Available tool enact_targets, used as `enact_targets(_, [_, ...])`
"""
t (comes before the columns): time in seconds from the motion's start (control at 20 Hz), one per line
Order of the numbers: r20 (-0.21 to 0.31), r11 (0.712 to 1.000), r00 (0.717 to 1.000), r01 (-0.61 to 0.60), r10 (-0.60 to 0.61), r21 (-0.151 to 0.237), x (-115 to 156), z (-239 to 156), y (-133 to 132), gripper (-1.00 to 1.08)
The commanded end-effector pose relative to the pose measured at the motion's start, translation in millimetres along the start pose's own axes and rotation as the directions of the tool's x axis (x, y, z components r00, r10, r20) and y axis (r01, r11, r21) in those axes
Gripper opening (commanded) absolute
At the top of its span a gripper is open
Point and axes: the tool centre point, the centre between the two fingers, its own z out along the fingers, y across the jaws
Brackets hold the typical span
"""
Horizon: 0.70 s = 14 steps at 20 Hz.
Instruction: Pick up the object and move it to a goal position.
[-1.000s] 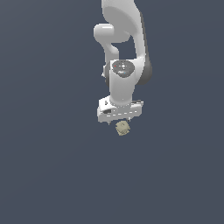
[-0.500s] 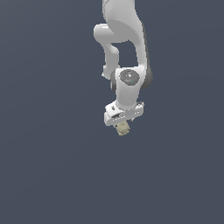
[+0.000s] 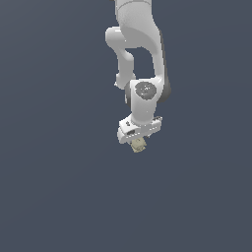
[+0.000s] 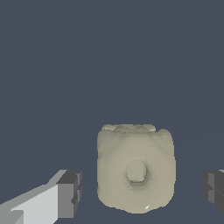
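Now the object (image 4: 135, 173) sits directly between the gripper (image 4: 142, 188) fingers (spread wide, gaps either side), neither pad touching.

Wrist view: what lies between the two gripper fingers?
Only the beige object lies between the fingers. Bare gaps remain on both sides of it, so the jaws are open.

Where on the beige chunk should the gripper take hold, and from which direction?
Grip the chunk across its two flatter side faces, coming straight down from above. In the wrist view it sits between the fingers with a gap on each side, so the gripper looks open and wide enough. Its top is knobbly with a central dimple, so the smoother sides probably offer steadier contact.
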Motion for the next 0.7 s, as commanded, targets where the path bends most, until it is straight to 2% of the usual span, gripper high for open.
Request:
enact_targets(0.0, [0.001,1.0,1.0,0.002,-0.002,0.0,-0.8,10.9,-0.6,1.0])
enact_targets(0.25, [0.0,1.0,1.0,0.004,-0.004,0.0,-1.3,33.6,-0.8,1.0])
enact_targets(0.5, [0.0,1.0,1.0,0.005,-0.005,0.0,-0.5,40.4,-0.6,1.0])
enact_targets(0.55, [0.0,1.0,1.0,0.005,-0.005,0.0,-0.5,40.4,-0.6,-1.0])
enact_targets(0.65, [0.0,1.0,1.0,0.005,-0.005,0.0,-0.5,40.4,-0.6,-1.0])
